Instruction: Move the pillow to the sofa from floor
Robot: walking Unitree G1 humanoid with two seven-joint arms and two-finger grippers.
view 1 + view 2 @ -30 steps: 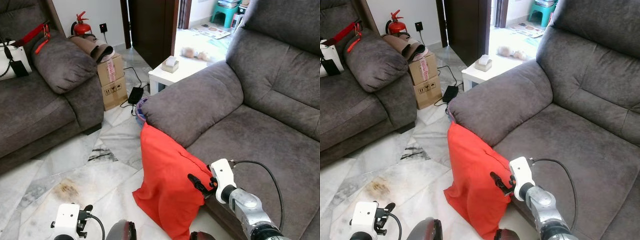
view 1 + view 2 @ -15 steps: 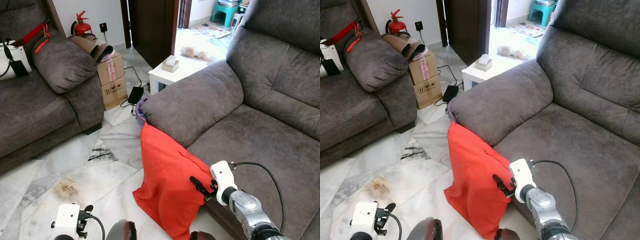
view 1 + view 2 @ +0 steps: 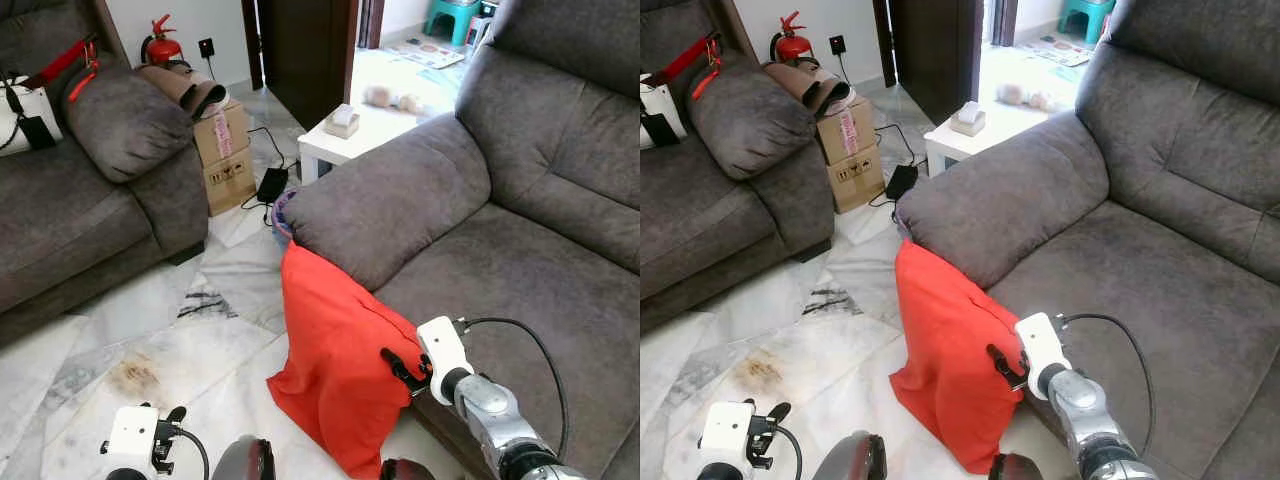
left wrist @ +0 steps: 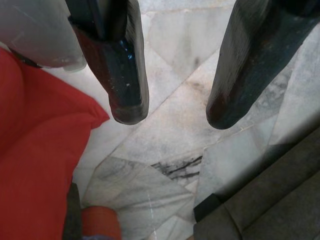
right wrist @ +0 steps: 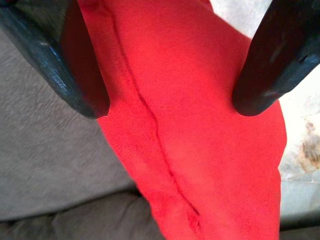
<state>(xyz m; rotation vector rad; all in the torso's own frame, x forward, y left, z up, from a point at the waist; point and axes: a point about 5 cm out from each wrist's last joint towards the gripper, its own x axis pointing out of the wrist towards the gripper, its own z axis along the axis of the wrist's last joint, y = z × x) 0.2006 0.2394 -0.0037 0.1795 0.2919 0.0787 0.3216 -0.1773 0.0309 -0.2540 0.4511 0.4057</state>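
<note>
A red pillow point(image 3: 335, 370) stands on its edge on the marble floor point(image 3: 150, 330), leaning against the front of the big grey sofa point(image 3: 520, 270), just below its armrest point(image 3: 380, 205). At the pillow's upper right side is my right gripper point(image 3: 392, 362), open. In the right wrist view its two black fingers point(image 5: 85, 85) stand either side of the pillow's seam point(image 5: 150, 120), with the sofa fabric point(image 5: 45, 165) just beside them. My left gripper point(image 3: 172, 420) hangs low over the floor, open point(image 4: 175, 112) with nothing between its fingers, and the pillow's corner point(image 4: 35, 150) lies to one side.
A second grey sofa point(image 3: 90, 200) stands on the left. Beyond it are cardboard boxes point(image 3: 225, 150) and a fire extinguisher point(image 3: 160, 45). A white side table point(image 3: 350, 135) sits behind the armrest, with a black adapter and cable point(image 3: 270, 185) on the floor.
The whole picture has shifted slightly, so the camera moved. My right gripper stays at the pillow's upper right side, and the pillow still leans on the sofa front.
</note>
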